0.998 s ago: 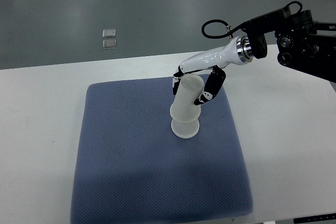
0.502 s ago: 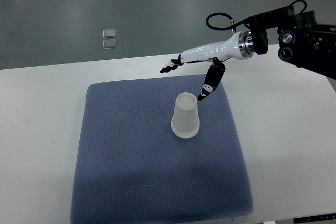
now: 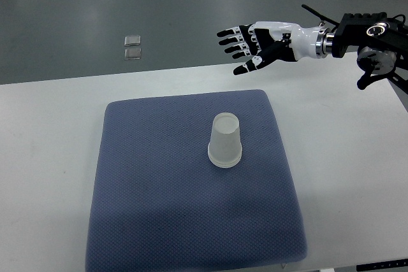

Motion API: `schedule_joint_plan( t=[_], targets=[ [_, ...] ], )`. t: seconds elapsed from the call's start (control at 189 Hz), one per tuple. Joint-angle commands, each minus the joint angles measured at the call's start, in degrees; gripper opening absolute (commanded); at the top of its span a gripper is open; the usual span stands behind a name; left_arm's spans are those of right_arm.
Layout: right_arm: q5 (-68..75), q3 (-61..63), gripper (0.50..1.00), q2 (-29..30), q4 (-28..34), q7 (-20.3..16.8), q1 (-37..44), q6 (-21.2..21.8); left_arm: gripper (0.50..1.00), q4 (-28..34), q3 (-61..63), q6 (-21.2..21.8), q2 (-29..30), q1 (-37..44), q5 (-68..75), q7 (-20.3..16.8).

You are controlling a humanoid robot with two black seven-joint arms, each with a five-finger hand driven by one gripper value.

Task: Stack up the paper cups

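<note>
A translucent white paper cup point(image 3: 225, 141) is seen standing upside down, its wide rim pressed on a square blue-grey textured fabric mat point(image 3: 159, 208), a little right of the mat's middle and toward its far half. Whether one cup or several nested cups are present cannot be told from this view. The mat is laid on a white worktop point(image 3: 357, 176), with bare surface shown on both sides of it.

The white-and-black robot right hand point(image 3: 255, 42) is held in the air beyond the far edge of the mat, well apart from the cup and touching nothing. Its fingers point(image 3: 231, 32) are spread and stretched out toward the picture's left, and nothing is gripped in them. Its arm is brought in from the right edge, where a silver wrist ring and black housing point(image 3: 370, 36) are visible.

On the grey floor point(image 3: 76, 11) behind the worktop, two small pale square plates point(image 3: 132, 46) are seen lying close together, one just behind the other.
</note>
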Motion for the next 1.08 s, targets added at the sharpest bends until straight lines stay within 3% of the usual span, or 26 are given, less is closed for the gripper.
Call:
schedule_joint_plan(
  t=[0.0,0.222,0.47,0.618,1.077],
  targets=[
    [12.2,0.0,0.921,1.8,-4.6,-0.5,-1.2,-0.2,1.0,0.0,0.0,0.1,0.0,0.0,0.0,0.0],
    [31.6,0.1,0.921,5.3,-11.3,-3.3,-4.5,-1.9,1.0,0.0,0.0,0.0,0.0,0.0,0.0,0.0],
    [42.5,2.4,0.921,11.3,-17.5,-3.5,-8.9,-10.8,1.0,0.0,0.0,0.0,0.0,0.0,0.0,0.0],
    [42.1,7.5,0.921,12.6,-18.7,-5.1,-11.1,-10.7,1.0,0.0,0.0,0.0,0.0,0.0,0.0,0.0],
    [41.1,7.8,0.924,12.8,-18.6,-4.5,-13.3,-10.4,1.0,0.0,0.0,0.0,0.0,0.0,0.0,0.0]
  ],
)
